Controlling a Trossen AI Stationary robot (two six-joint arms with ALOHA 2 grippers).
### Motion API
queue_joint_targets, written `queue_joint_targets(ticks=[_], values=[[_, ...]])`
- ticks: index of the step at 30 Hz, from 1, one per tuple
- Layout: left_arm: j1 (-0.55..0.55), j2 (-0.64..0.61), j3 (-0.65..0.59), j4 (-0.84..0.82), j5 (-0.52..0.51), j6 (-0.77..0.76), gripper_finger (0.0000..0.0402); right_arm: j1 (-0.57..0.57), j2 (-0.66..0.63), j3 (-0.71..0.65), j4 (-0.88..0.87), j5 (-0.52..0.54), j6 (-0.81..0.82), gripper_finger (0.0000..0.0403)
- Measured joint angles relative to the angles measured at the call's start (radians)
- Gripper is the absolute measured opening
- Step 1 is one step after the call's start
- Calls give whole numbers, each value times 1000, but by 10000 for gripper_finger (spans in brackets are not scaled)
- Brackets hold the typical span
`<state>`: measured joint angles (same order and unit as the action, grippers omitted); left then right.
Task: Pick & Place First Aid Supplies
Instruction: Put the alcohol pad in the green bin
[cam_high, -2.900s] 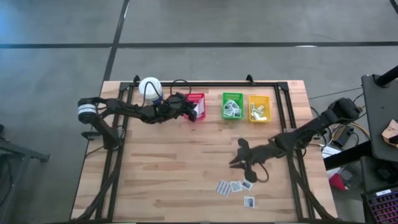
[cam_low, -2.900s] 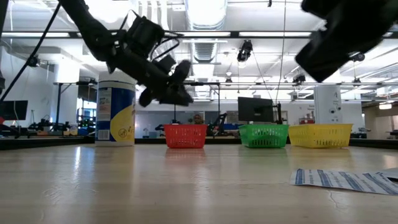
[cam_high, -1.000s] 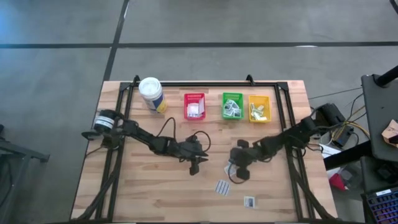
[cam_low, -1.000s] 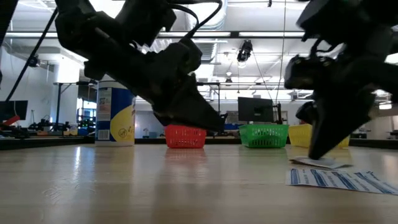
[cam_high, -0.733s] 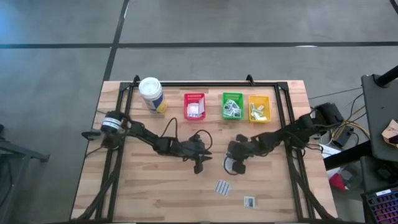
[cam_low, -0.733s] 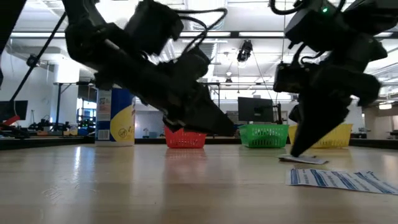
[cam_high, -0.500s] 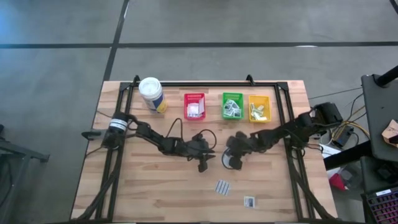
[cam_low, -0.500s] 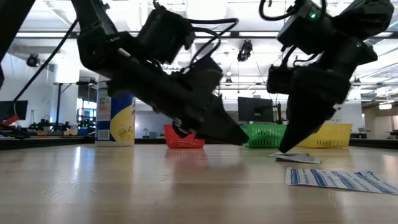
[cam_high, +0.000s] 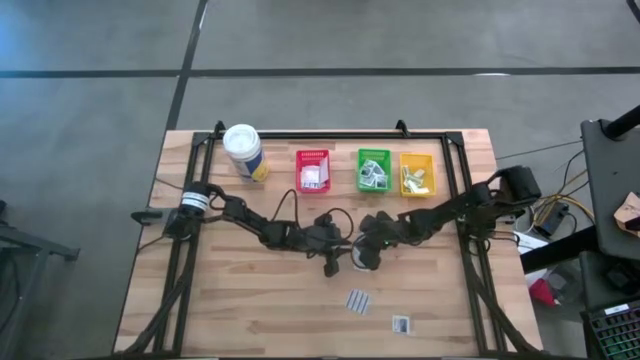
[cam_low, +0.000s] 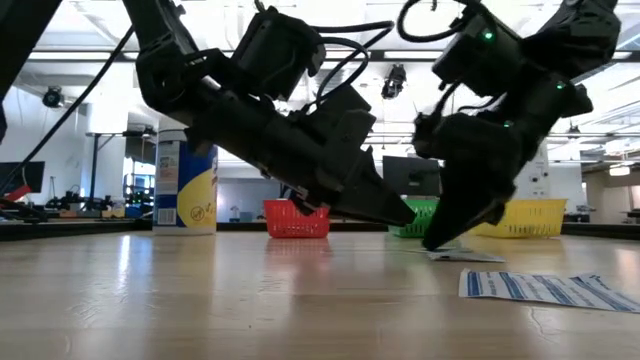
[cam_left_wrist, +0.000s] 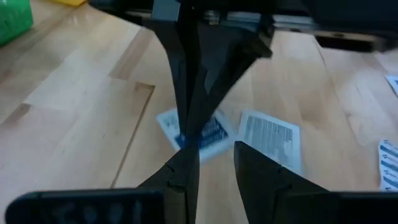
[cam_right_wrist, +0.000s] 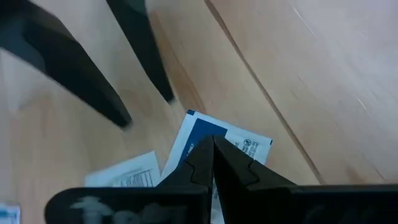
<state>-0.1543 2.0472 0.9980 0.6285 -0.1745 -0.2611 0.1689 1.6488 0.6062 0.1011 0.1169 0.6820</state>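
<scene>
- Along the far edge of the desk (cam_high: 230, 290), from left to right: a white canister (cam_high: 243, 150) with a yellow label, a red bin (cam_high: 313, 171), a green bin (cam_high: 374, 170) and a yellow bin (cam_high: 417, 173). Each bin holds white packets.
- Left arm reaches from the left side to mid-desk. Left gripper (cam_high: 334, 264) points right and down; its jaws stand released, a gap visible between them in its wrist view, nothing held.
- Just right of it, the right gripper (cam_high: 362, 259) comes in from the right side, tips close to the left gripper's. Its jaws are clenched on a white packet with a dark-blue print (cam_right_wrist: 231, 146), pinned under their tips.
- Low view shows that packet on the desk surface, near level, pinned under the clenched jaws.
- Near side of the desk, right of centre: a striped packet (cam_high: 358, 301) lies flat, and a smaller square packet (cam_high: 401, 324) lies nearer and further right, apart from it.
- Both loose packets are well apart from the bins.
</scene>
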Motion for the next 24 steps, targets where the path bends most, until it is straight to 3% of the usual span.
queue_joint_targets(ticks=[9,24], values=[[0,0,-3,-42,-1,-1,94,-14,134,99,37,0,-9,8],[0,0,-4,-134,1,-12,94,-26,27,101,-38,-5,-47,8]])
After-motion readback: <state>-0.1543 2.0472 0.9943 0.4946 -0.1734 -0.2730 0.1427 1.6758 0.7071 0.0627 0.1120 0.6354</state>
